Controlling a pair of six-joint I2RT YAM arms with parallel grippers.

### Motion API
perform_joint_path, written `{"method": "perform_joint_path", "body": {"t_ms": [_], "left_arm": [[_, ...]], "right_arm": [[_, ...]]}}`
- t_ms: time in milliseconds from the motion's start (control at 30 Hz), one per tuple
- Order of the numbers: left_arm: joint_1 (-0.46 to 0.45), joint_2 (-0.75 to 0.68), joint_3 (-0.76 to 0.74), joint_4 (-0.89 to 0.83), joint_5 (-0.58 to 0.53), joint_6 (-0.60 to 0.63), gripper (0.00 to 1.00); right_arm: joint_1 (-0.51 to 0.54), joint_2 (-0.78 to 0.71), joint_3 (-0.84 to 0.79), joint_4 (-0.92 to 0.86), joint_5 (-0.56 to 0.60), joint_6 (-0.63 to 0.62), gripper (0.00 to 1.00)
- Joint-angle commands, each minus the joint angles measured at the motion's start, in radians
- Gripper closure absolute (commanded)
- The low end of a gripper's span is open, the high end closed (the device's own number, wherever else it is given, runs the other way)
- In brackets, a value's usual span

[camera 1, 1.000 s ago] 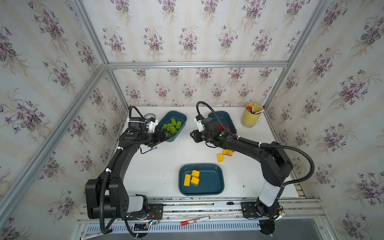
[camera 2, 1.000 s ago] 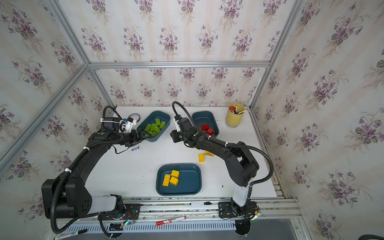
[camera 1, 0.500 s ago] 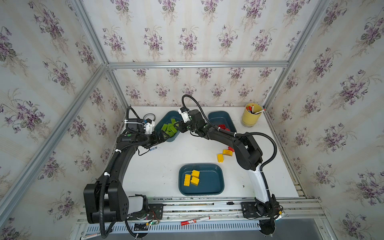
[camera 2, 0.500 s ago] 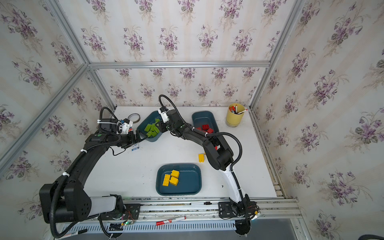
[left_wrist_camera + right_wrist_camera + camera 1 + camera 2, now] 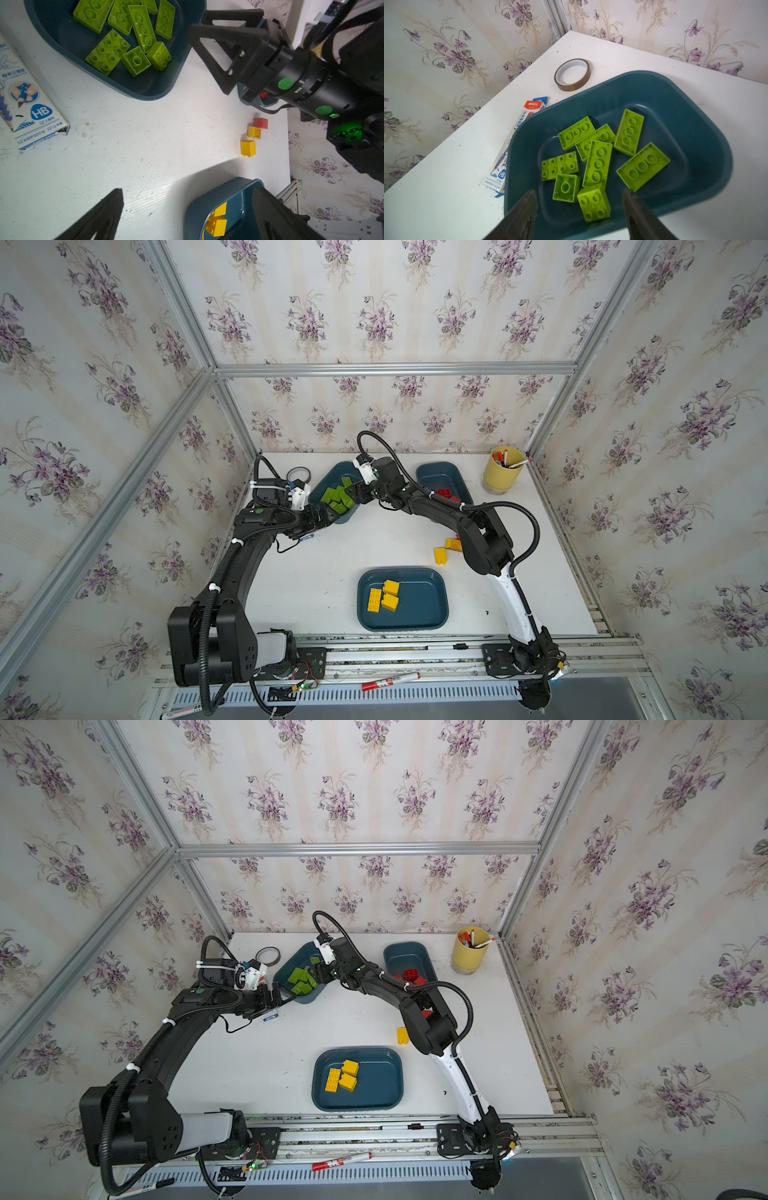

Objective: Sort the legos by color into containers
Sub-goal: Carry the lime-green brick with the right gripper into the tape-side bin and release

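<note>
Three teal containers stand on the white table. The back-left one [image 5: 328,479] [image 5: 675,108] holds several lime green legos [image 5: 598,162]. My right gripper [image 5: 579,193] [image 5: 353,498] hovers open over its near edge, and a square green brick [image 5: 593,202] lies loose in the tray under the jaws. The back container [image 5: 442,479] holds red legos [image 5: 411,974]. The front container [image 5: 415,614] holds three yellow legos [image 5: 384,595]. My left gripper [image 5: 188,190] [image 5: 328,516] hangs open and empty beside the green tray. Two yellow bricks [image 5: 248,148] and a red one [image 5: 260,123] lie loose on the table.
A pale yellow cup of pens [image 5: 503,475] stands at the back right corner. A tape roll [image 5: 572,74] and a pencil box [image 5: 27,104] lie left of the green tray. A red marker [image 5: 390,681] rests on the front rail.
My right arm swung left from the table's middle to the green tray and its jaws opened, leaving a green brick in the tray. The left arm barely moved.
</note>
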Motion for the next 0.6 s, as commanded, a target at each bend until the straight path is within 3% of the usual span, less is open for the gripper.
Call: {"method": "perform_joint_path", "body": {"t_ms": [0, 433, 567], "left_arm": [[0.000, 0.000, -0.004, -0.004, 0.031, 0.020, 0.01], [0.000, 0.023, 0.010, 0.004, 0.103, 0.000, 0.01], [-0.002, 0.017, 0.006, 0.012, 0.127, -0.011, 0.01]], "right_arm": [[-0.022, -0.128, -0.082, -0.049, -0.038, -0.033, 0.31], [-0.043, -0.644, -0.587, -0.463, 0.064, 0.134, 0.26], [-0.043, -0.748, -0.698, -0.600, 0.151, 0.146, 0.25]]}}
